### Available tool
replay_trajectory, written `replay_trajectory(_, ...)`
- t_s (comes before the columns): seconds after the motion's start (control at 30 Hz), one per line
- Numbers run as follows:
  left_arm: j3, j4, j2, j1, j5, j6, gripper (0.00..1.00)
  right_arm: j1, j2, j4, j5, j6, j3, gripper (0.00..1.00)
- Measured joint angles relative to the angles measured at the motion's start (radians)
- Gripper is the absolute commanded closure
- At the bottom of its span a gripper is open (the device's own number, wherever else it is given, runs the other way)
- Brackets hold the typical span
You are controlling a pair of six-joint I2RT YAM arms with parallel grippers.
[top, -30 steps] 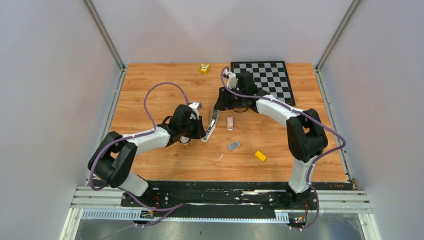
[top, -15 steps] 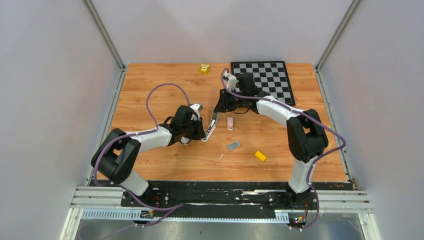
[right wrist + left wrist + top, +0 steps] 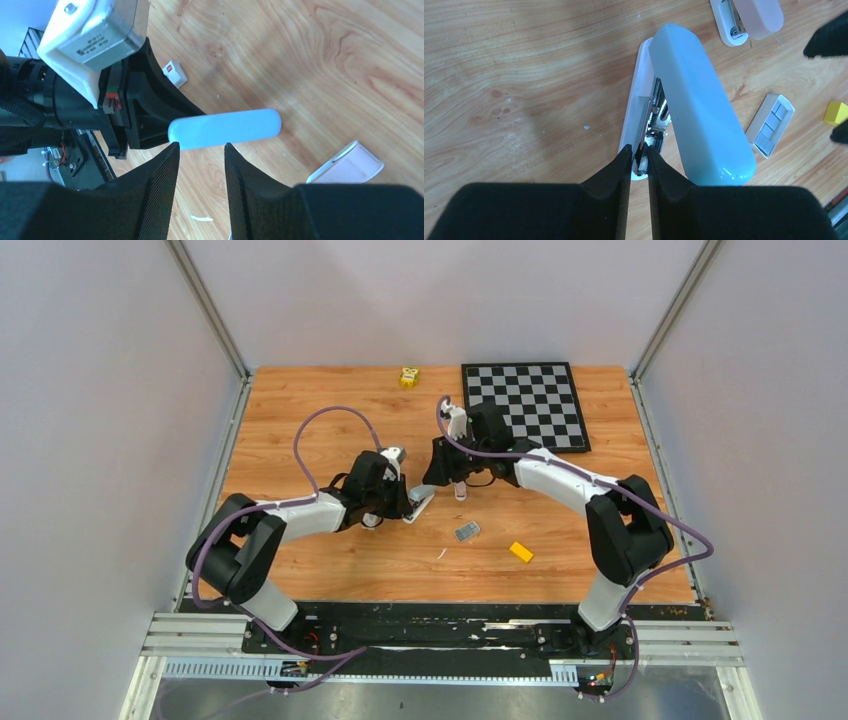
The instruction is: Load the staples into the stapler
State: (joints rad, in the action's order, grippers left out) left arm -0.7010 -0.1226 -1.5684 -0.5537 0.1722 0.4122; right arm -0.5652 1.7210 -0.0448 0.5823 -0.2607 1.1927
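1. In the top view my right arm has swung down and to the left. My right end effector (image 3: 199, 150) now sits over the upper end of the stapler (image 3: 420, 506), where a second ago it hung back nearer the chessboard (image 3: 540, 405). My left end effector (image 3: 639, 157) has squeezed in a little further over the same second.
2. As I judge it, this means the stapler is now braced and opened up, with my second arm brought in to manage the blue lid (image 3: 699, 100). The loading itself is under way, with my left end effector setting staples into the open channel, though more lie on the bench (image 3: 280, 400).
3. My left end effector is pressed almost together. At the bottom centre of the left wrist view its fingertips are at the front end of the stapler, where the metal channel meets the white base. The blue lid is swung off to the right of that base, so the channel lies exposed.
4. My right end effector is spread and holds nothing. In the right wrist view the blue lid runs crosswise just past my fingertips, not between them. The finger on the left of the frame looks close enough to brush its lower edge, but I cannot tell whether it touches.
5. The other staples lie flat at the right middle of the left wrist view, near the lid's lower end but apart from it. In the top view they sit to the lower right of the stapler, between it and the yellow block (image 3: 521, 552). A pink stapler (image 3: 756, 17) lies at the upper right of the left wrist view.
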Motion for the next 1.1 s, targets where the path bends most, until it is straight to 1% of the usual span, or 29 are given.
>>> replay_trajectory(0.13, 0.000, -0.005, -0.003, 0.000, 0.000, 0.003, 0.80, -0.018, -0.018, 0.000, -0.016, -0.008, -0.029, 0.57)
replay_trajectory(0.3, 0.000, 0.000, 0.003, 0.000, -0.002, 0.010, 0.74, -0.023, -0.033, 0.000, -0.046, -0.030, -0.052, 0.57)
replay_trajectory(0.4, 0.000, 0.032, 0.026, 0.000, -0.020, 0.012, 0.71, -0.024, -0.042, 0.000, -0.070, -0.056, -0.057, 0.53)
replay_trajectory(0.57, 0.008, 0.106, 0.117, 0.000, -0.076, 0.028, 0.63, -0.026, -0.045, 0.002, -0.114, -0.117, -0.072, 0.51)
replay_trajectory(0.63, 0.008, 0.135, 0.166, 0.001, -0.100, 0.037, 0.59, -0.027, -0.048, 0.002, -0.126, -0.143, -0.085, 0.51)
replay_trajectory(0.73, 0.008, 0.166, 0.238, 0.001, -0.128, 0.049, 0.55, -0.036, -0.048, 0.003, -0.143, -0.172, -0.090, 0.52)
replay_trajectory(0.9, 0.010, 0.158, 0.299, 0.001, -0.115, 0.057, 0.55, -0.059, -0.048, 0.011, -0.163, -0.205, -0.090, 0.54)
replay_trajectory(1.1, 0.010, 0.146, 0.254, 0.001, -0.060, 0.052, 0.58, -0.080, -0.014, 0.021, -0.188, -0.244, -0.087, 0.55)
